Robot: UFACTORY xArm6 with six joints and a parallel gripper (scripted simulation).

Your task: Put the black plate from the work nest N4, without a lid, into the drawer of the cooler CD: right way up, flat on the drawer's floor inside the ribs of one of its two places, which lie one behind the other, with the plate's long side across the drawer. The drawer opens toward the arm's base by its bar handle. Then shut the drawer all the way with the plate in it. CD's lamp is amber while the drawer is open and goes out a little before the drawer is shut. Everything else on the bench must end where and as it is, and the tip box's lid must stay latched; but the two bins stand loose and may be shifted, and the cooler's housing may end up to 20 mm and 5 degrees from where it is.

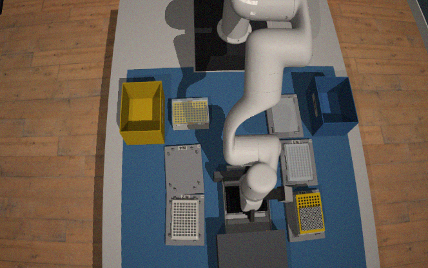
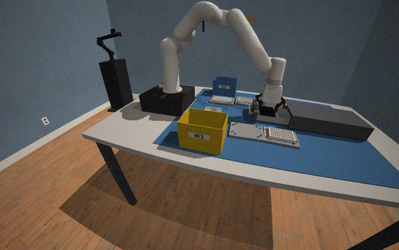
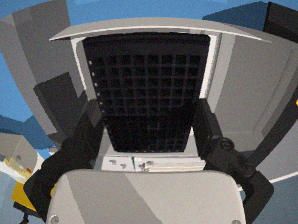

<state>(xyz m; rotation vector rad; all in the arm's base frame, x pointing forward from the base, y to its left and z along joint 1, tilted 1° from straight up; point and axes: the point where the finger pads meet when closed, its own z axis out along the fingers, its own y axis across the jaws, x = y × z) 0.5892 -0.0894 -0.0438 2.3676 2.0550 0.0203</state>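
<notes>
Over open drawer (image 1: 229, 218): hand (image 3: 149, 137) grips black plate (image 3: 148, 96), edges w/in walls.

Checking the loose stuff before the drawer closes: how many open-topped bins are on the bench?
2. A yellow bin stands at the mat's left side; a blue bin stands at its right side, both near the arm's base. None seems hidden.

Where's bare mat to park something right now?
Open mat left of the N4 nest, and along the near mat edge. Crowded around the open drawer, where the gripper holds the black plate.
</notes>
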